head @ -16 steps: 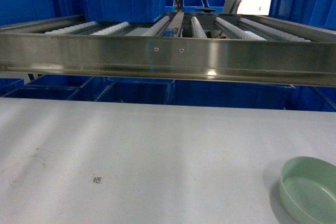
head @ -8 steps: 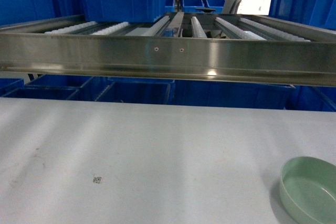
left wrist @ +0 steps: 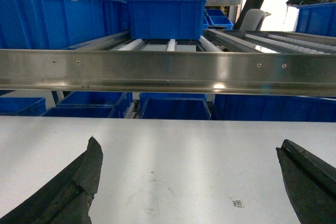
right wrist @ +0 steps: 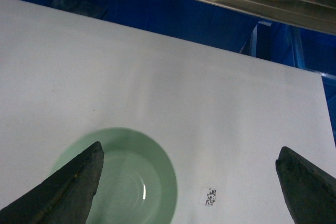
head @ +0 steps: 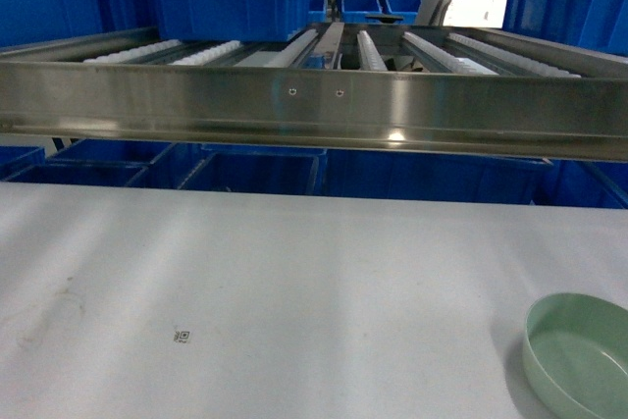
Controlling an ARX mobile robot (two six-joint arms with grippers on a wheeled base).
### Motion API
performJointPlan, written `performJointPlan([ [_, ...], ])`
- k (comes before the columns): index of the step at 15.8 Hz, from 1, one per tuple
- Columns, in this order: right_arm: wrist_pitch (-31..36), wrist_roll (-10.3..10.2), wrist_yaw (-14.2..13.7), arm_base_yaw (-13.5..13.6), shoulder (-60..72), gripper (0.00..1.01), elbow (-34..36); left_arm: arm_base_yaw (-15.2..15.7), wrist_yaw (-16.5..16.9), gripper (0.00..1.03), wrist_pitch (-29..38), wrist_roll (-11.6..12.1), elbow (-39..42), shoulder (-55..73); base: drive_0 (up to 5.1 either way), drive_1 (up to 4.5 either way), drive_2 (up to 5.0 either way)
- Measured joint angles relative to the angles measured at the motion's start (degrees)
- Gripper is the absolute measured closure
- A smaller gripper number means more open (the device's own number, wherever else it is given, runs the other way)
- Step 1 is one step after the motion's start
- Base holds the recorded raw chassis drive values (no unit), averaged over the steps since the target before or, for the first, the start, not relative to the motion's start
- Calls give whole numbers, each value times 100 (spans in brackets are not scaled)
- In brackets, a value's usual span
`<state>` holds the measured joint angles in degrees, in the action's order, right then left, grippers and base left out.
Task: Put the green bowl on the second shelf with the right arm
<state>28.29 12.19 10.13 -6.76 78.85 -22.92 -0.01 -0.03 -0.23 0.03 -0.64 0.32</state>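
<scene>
Right gripper (right wrist: 189,182) hangs with its black fingers spread wide apart over the white table (right wrist: 157,77), nothing between them; the green bowl (right wrist: 126,177) sits upright on the table below, under the left finger, with a small printed code mark (right wrist: 211,196) just beside it. Over to the left wrist view: the left gripper (left wrist: 189,182) is spread wide too, facing the steel shelf rail (left wrist: 168,72) and a blue crate (left wrist: 165,17). Head view: the bowl rests at the table's near right corner (head: 579,355), no gripper visible.
</scene>
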Motion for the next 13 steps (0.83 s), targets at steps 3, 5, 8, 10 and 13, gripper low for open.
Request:
performJointPlan([
  [3,-55,310,-162,149,826,3,-404,0,0,5,0,-2,2,0,0,0,0],
  [5,-66,444,-291,234,1207,3,-450,0,0,5,0,-2,2,0,0,0,0],
  [8,98,555,-409,297,1626,3,-511,0,0,5,0,-2,2,0,0,0,0],
  [10,131,577,-389,249,1985,3,-603,0,0,5,0,-2,2,0,0,0,0],
  [13,149,636,-391,92,2389,3,-817,0,0,5,0,-2,2,0,0,0,0],
])
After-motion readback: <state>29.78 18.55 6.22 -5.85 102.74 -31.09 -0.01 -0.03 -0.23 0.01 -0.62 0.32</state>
